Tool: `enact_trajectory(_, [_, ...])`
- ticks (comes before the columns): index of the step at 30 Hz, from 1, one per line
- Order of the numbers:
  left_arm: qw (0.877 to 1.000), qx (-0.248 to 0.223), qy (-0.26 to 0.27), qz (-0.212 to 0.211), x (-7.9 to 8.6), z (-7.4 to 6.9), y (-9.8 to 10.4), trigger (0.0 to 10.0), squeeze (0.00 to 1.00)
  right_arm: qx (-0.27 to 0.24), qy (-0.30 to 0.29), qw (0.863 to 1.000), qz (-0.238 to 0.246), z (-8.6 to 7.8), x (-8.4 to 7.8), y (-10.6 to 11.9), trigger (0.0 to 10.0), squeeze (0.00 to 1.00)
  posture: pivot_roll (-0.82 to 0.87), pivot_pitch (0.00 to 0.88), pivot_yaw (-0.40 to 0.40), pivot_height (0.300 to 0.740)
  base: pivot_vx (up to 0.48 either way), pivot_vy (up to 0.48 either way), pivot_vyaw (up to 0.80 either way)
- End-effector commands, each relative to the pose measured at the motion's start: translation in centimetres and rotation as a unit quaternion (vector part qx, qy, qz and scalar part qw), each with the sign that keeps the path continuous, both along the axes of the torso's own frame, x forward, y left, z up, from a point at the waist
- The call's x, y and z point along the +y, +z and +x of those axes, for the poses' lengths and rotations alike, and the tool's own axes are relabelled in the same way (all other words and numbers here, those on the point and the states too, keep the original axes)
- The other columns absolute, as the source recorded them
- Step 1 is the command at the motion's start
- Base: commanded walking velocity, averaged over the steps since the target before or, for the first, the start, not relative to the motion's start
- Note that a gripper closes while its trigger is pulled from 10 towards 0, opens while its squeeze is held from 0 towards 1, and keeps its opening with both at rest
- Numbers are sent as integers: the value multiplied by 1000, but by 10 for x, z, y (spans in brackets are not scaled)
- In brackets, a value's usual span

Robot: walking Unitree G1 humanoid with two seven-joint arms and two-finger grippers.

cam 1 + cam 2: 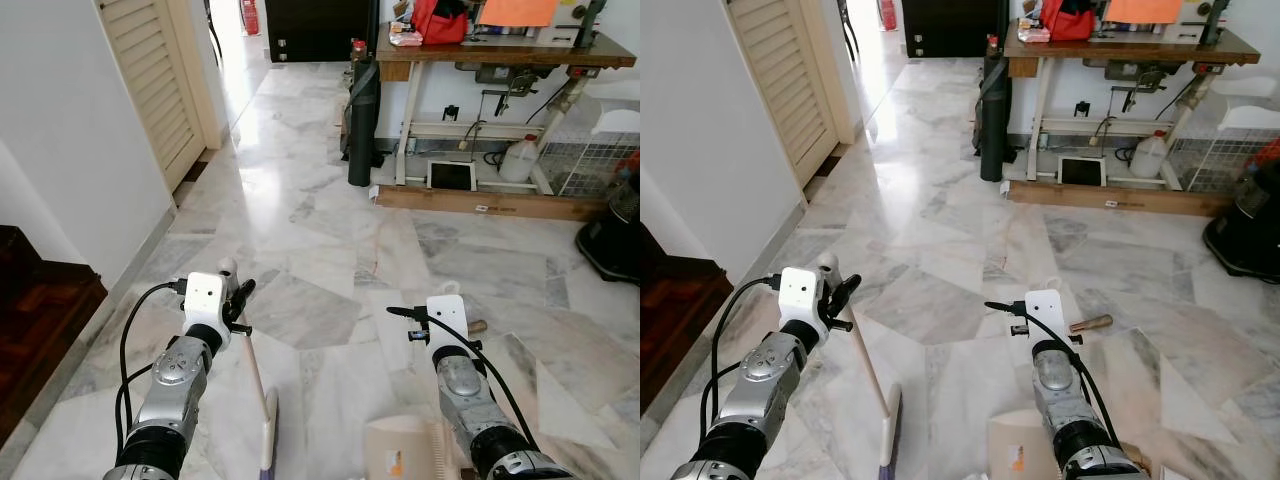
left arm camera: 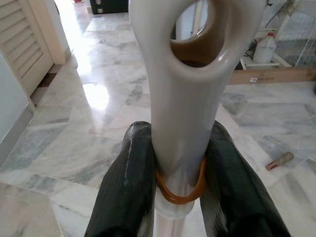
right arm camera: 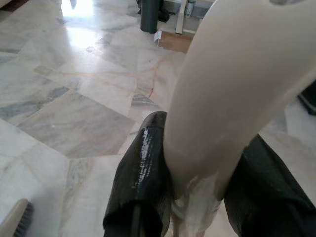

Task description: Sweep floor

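The left gripper (image 2: 178, 182) has its two black fingers (image 2: 126, 187) pressed tight on the broom handle (image 2: 182, 98), one on each side. The handle is white with a hole at its end and an orange rubber band around it. From the head views the handle slants down to the broom head (image 1: 267, 440) on the marble floor (image 1: 320, 230), just in front of the robot.

The right gripper (image 3: 197, 197) squeezes the cream dustpan handle (image 3: 232, 98) between its fingers. The dustpan (image 1: 405, 450) sits low by the right arm. It has a small orange sticker (image 1: 395, 463), but the writing is too small to read.

A small brown stick (image 2: 279, 161) lies on the floor near the right arm. Farther off stand a wooden table (image 1: 490, 55), a white jug (image 1: 519, 160) and a dark rolled thing (image 1: 361, 125).
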State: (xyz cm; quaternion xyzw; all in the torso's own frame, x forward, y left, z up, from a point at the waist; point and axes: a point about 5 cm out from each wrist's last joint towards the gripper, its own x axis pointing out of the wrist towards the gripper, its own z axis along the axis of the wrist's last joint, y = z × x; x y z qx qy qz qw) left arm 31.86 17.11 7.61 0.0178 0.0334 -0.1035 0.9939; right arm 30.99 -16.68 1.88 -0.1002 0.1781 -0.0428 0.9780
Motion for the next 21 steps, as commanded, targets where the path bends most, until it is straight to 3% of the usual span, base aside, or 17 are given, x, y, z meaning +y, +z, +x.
enact_trajectory(1, [1000,-3,-8,10,1,4,5,10000,0,51,14,998,42,-13,17,-19,10000,0,112,54,61,740,0,0,0])
enact_trajectory(12, [999,51,-12,9,-1,2,-11,10000,0,50,21,998,30,-19,10,-23,10000,0,103,111,63,740,0,0,0])
enact_trajectory(14, [998,58,-9,-7,-2,2,-13,10000,0,51,20,998,28,-20,8,-23,10000,0,101,124,62,740,0,0,0])
enact_trajectory(19, [990,88,0,-107,0,12,-14,10000,0,45,11,999,22,-22,-2,-23,10000,0,58,161,53,740,0,0,0])
enact_trajectory(21, [989,103,-9,-107,0,14,-15,10000,0,43,10,999,21,-22,-3,-22,10000,0,51,164,54,740,0,0,0])
